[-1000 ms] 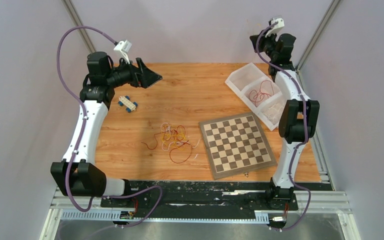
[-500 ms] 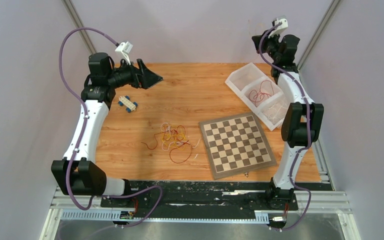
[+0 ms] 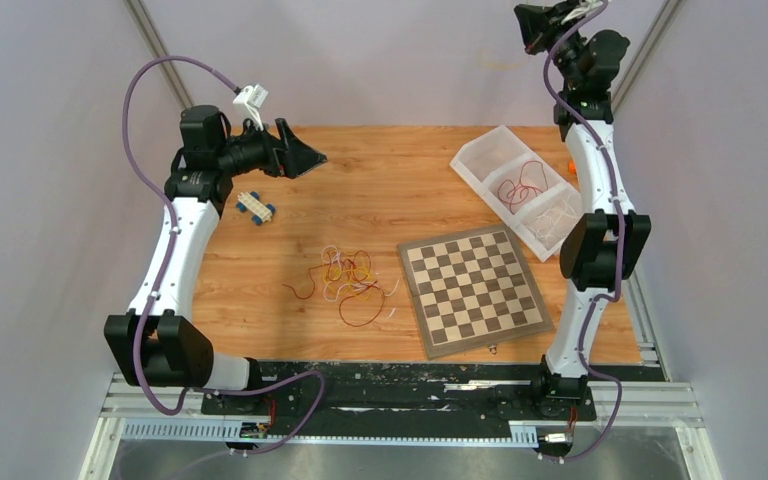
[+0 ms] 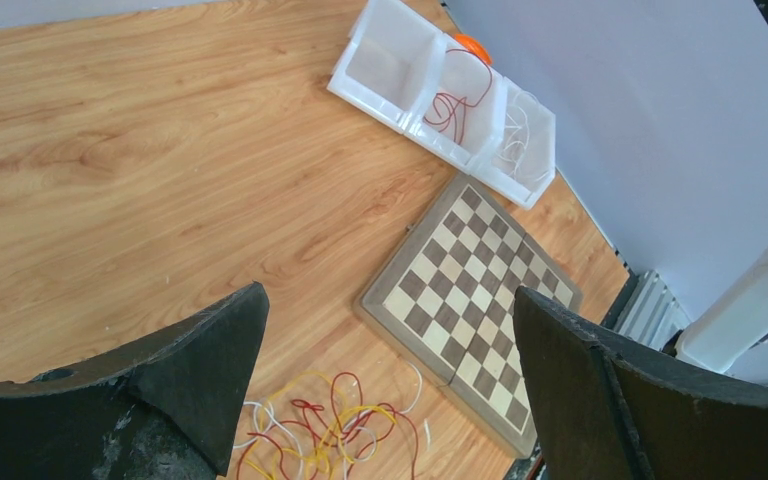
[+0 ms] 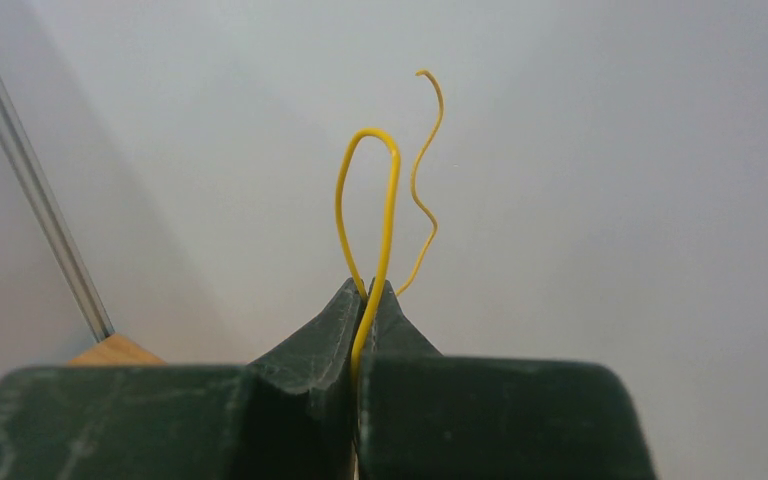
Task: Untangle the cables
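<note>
Right hand [image 5: 368,295] holding one yellow cable [image 5: 390,200] high at far right.
It is clamping the cable clear of the tangle [image 3: 348,280] lying on the bench [image 3: 400,190], probably for the tray [image 3: 480,150]; left hand [image 4: 388,300] is hovering, spread apart.

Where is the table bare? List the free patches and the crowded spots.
Widest free patch: the bare wood behind the cable tangle, between the small blue-and-white toy and the white tray. A smaller one: near-left, between the left arm and the tangle. Crowded: the right side, where chessboard and tray nearly meet, and the narrow gap between tangle and chessboard.
</note>
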